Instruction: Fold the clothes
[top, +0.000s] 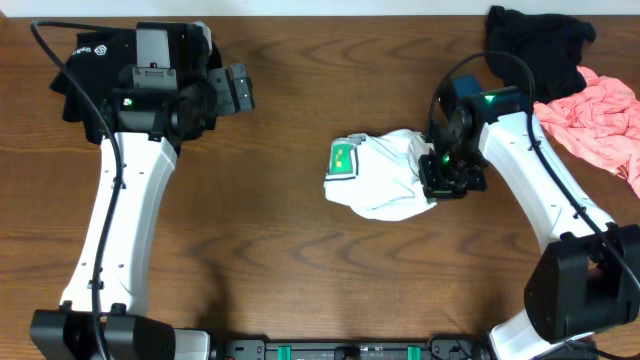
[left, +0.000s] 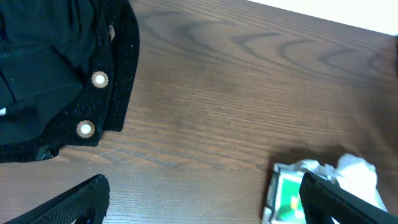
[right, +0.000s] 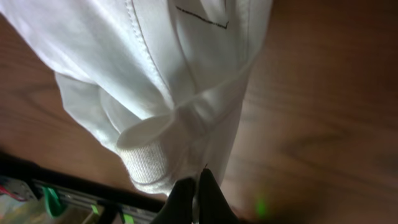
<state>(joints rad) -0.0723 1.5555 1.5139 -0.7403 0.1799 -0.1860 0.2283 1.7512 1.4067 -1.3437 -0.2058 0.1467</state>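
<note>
White T-shirt (top: 385, 175) lies bunched on the bench (top: 300, 260), stretching away from the right tool (top: 452, 183) toward the left arm's side, its long axis running across the bench. That tool's fingers are pressed together at the shirt's nearest edge, apparently pinching a hem, though the wrist view is tight. The left tool (top: 238, 88) stands wide apart and empty, well away, so the right arm is nearer.
</note>
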